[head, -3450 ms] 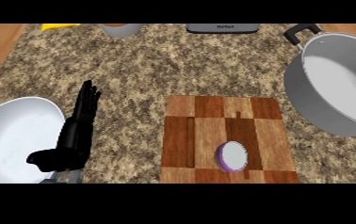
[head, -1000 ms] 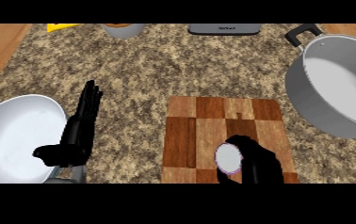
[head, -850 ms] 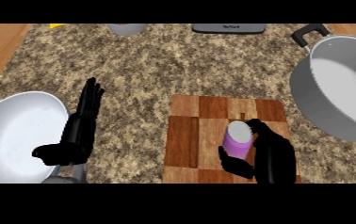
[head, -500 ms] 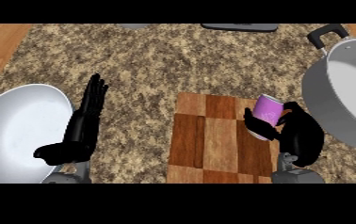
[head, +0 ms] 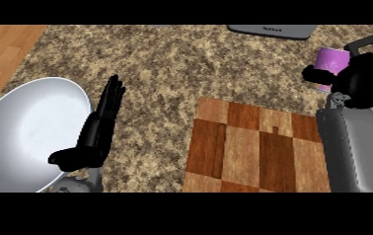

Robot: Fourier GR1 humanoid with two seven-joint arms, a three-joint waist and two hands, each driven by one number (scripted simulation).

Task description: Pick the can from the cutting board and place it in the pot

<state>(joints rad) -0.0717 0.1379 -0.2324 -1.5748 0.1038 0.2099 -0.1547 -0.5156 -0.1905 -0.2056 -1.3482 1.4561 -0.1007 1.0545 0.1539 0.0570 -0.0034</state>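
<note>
The purple can (head: 331, 68) is off the cutting board (head: 251, 147) and up in the air at the far right, tilted, with the right hand (head: 348, 80) curled round it; the thumb shows dark against its left side and the rest of the hand hides its lower end. Behind the can a grey handle-like piece (head: 358, 46) juts in at the right edge (probably part of the pot, though the pot's bowl does not show here, so I cannot tell how close the can is to it). The board lies bare on the speckled worktop (head: 182, 66). Judging from this, the pick is done and the carry is under way; what is left is to bring the can over the pot and let it go inside. Well apart, at the left, the left hand (head: 94, 133) rests with straight fingers beside a white plate (head: 33, 125). A grey appliance (head: 273, 30) sits at the worktop's far edge
</note>
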